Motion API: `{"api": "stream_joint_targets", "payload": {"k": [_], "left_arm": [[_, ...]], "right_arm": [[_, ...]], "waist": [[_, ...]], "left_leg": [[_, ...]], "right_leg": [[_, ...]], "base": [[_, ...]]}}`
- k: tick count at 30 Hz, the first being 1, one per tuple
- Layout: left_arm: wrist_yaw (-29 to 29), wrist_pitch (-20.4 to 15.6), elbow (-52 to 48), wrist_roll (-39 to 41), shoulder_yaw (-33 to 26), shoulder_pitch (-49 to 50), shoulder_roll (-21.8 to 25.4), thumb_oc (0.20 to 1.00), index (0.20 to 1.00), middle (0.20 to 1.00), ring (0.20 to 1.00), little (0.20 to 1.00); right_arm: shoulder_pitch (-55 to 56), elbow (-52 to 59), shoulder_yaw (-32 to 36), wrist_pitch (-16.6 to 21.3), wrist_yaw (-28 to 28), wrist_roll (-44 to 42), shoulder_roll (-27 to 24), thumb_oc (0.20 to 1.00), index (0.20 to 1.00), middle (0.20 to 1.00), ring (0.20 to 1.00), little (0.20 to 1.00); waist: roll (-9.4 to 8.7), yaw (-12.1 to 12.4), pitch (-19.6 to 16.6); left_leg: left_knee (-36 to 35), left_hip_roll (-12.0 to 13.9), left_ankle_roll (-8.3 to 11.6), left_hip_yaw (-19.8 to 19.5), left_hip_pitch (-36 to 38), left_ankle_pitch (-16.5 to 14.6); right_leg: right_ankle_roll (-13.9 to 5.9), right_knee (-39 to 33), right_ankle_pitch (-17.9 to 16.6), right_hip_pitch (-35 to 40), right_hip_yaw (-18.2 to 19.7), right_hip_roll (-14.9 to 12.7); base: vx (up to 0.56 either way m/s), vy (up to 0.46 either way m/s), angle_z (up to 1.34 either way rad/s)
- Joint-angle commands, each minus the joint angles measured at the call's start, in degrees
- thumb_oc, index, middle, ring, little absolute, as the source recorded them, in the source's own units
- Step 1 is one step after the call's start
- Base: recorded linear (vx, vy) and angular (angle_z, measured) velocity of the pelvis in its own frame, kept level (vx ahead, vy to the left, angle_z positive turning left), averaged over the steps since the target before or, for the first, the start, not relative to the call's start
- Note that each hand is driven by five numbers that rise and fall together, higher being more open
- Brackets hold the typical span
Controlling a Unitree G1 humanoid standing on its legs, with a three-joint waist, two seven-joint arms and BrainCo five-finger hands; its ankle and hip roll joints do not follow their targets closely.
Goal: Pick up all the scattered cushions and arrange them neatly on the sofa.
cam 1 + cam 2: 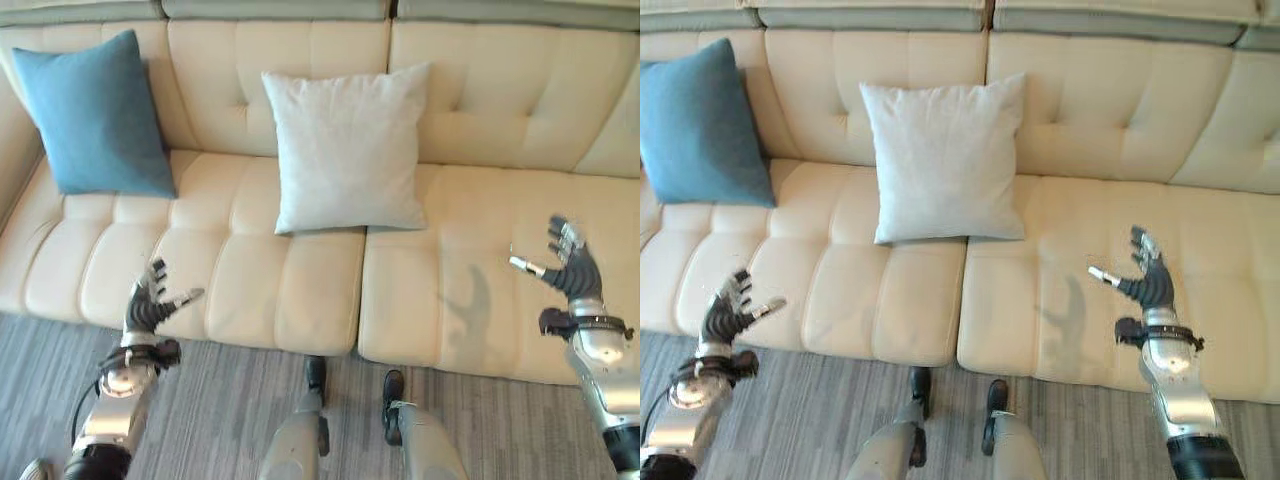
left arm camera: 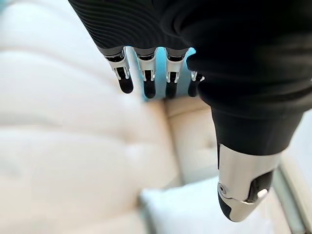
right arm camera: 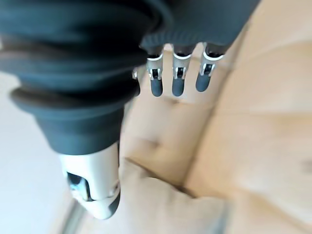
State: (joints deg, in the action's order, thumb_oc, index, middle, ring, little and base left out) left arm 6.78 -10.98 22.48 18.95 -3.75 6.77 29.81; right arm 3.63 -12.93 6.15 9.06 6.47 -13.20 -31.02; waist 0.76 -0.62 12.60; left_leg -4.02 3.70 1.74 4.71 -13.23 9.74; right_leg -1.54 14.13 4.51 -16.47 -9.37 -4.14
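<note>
Cushions upright on the sofa (image 1: pixel 470 300): blue cushion (image 1: pixel 95 115) beyond your left hand (image 1: pixel 150 305), white cushion (image 1: pixel 348 150) mid-seat; right hand (image 1: pixel 570 265) farther off, both spread, empty.

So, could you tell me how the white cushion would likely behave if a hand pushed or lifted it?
The white cushion leans on the sofa backrest, standing on its lower edge, so a push would probably tip it flat. Its puffed middle and soft creases suggest it is light and squashy, likely sagging if lifted by a corner. The woven-looking cover seems grippy rather than slippery.
</note>
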Motion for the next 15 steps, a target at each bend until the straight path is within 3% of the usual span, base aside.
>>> {"api": "stream_joint_targets", "payload": {"k": [1, 6, 8, 9, 10, 12, 15], "left_arm": [[-2.9, 0.7, 7.0, -3.7, -1.7, 2.7, -2.2, 1.0, 1.0, 1.0, 1.0, 1.0], [-3.6, 1.8, 13.0, -6.8, -0.1, 6.1, -5.1, 1.0, 1.0, 1.0, 1.0, 1.0], [-2.9, 2.0, 14.9, -8.1, 1.1, 5.2, -5.1, 1.0, 1.0, 1.0, 1.0, 1.0], [-2.9, 2.0, 15.0, -8.1, 1.1, 5.1, -5.1, 1.0, 1.0, 1.0, 1.0, 1.0], [-1.4, 1.7, 14.8, -8.5, 1.2, 3.8, -4.5, 1.0, 1.0, 1.0, 1.0, 1.0], [-0.5, 1.3, 13.7, -8.6, 1.6, 3.1, -3.9, 1.0, 1.0, 1.0, 1.0, 1.0], [-1.0, 1.6, 11.9, -8.7, 2.2, 3.2, -3.2, 1.0, 1.0, 1.0, 1.0, 1.0]], "right_arm": [[2.4, -5.5, -2.9, -0.3, -4.0, 7.1, 0.0, 1.0, 1.0, 1.0, 1.0, 1.0], [4.4, -13.9, -5.5, -1.7, -4.0, 10.7, 2.6, 1.0, 1.0, 1.0, 1.0, 1.0], [3.0, -17.6, -7.3, -2.1, -3.1, 11.4, 4.0, 1.0, 1.0, 1.0, 1.0, 1.0], [3.0, -17.6, -7.3, -2.1, -3.1, 11.4, 4.1, 1.0, 1.0, 1.0, 1.0, 1.0], [1.1, -18.8, -8.7, -2.4, -1.9, 11.9, 5.0, 1.0, 1.0, 1.0, 1.0, 1.0], [0.8, -18.1, -9.5, -2.2, -1.7, 11.0, 5.9, 1.0, 1.0, 1.0, 1.0, 1.0], [1.1, -19.6, -10.6, -2.0, -2.0, 10.6, 6.3, 1.0, 1.0, 1.0, 1.0, 1.0]], "waist": [[-2.21, -1.5, -4.6], [-3.46, -1.9, -5.3], [-4.74, -2.1, -4.3], [-4.78, -2.0, -4.3], [-5.55, -2.2, -2.7], [-5.01, -1.7, -1.0], [-3.06, 0.1, -1.0]], "left_leg": [[-0.5, -0.7, 2.46, 3.4, 8.1, -8.0], [0.4, -1.4, 1.22, 5.7, 11.0, -10.4], [1.1, -2.7, 0.16, 5.6, 11.0, -11.2], [1.1, -2.8, 0.13, 5.7, 11.0, -11.2], [1.1, -3.3, -0.54, 5.8, 10.1, -10.5], [1.4, -2.5, -1.01, 6.1, 8.7, -9.3], [0.9, -0.8, -1.31, 5.9, 6.5, -6.4]], "right_leg": [[-6.91, -15.6, -8.3, 8.0, 2.6, -2.1], [-8.1, -16.0, -10.0, 8.6, 6.0, -2.3], [-9.6, -15.7, -13.2, 6.5, 8.4, -2.5], [-9.62, -15.7, -13.3, 6.4, 8.5, -2.5], [-11.67, -14.3, -17.0, 2.8, 10.5, -2.6], [-10.86, -9.5, -13.4, 1.7, 9.8, -1.8], [-7.52, 2.5, -5.3, 4.5, 7.6, -1.4]], "base": [[-0.03, 0.107, -0.41], [-0.1, 0.128, -0.51], [-0.27, 0.107, -0.61], [-0.4, 0.05, -0.52], [-0.39, 0.036, -0.44], [-0.49, 0.036, -0.52], [-0.35, 0.0, -0.25]]}}
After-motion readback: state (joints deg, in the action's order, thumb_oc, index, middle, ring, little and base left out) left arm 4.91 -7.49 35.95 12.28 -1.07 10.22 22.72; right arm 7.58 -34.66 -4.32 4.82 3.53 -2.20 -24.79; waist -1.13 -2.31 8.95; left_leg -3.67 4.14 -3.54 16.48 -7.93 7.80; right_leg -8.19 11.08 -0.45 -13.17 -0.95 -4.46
